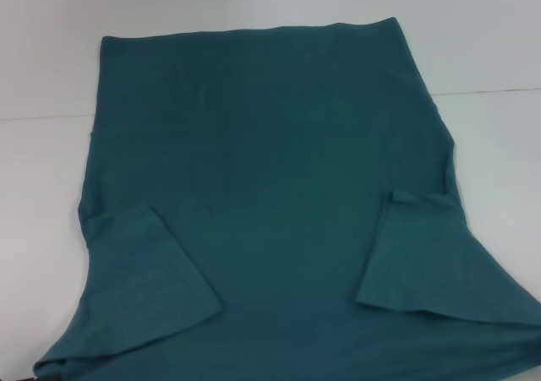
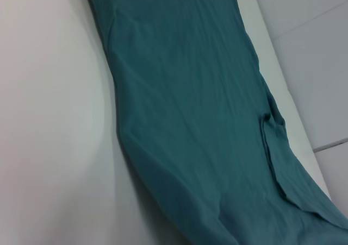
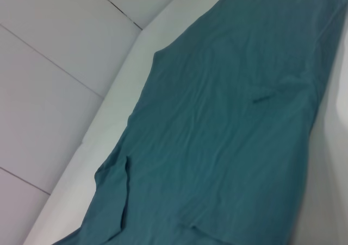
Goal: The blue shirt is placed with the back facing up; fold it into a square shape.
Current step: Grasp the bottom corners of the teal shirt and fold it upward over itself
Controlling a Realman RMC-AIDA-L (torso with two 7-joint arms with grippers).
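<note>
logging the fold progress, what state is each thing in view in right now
dark teal-blue soft fabric short-sleeved shirt: near end lifted off the table, the rest spread flat, plain side up, body not yet folded
its left sleeve: folded inward onto the body
its right sleeve: folded inward onto the body
white table: bearing the shirt
left and right gripper: neither in view

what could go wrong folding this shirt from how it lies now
Both sleeves are already turned in over the blue shirt, but at slants, so a square may come out crooked. The collar end runs past the near edge of the head view, lifted off the white table, and could slide. No hand shows in any view, so grasp points are unknown.
</note>
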